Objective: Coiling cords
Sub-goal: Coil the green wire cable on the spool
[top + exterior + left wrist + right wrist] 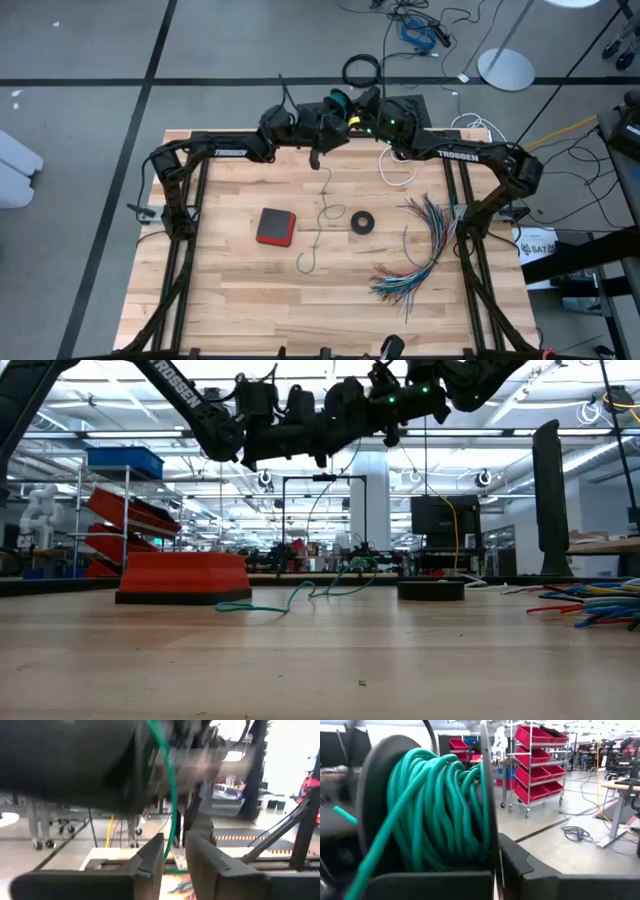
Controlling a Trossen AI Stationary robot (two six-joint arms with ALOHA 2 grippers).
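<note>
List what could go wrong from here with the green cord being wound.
1. The green cord sits in loose, crossing loops on the spool in the right tool; loops may slip off the rim.
2. The left tool has its fingers apart around the cord, so the strand may slide free and lose tension.
3. The slack tail on the table runs near the black ring and red box and may snag.

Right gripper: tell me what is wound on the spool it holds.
Teal-green cord fills the black spool, loop over loop, in the right gripper. The spool's core is covered by the windings.
</note>
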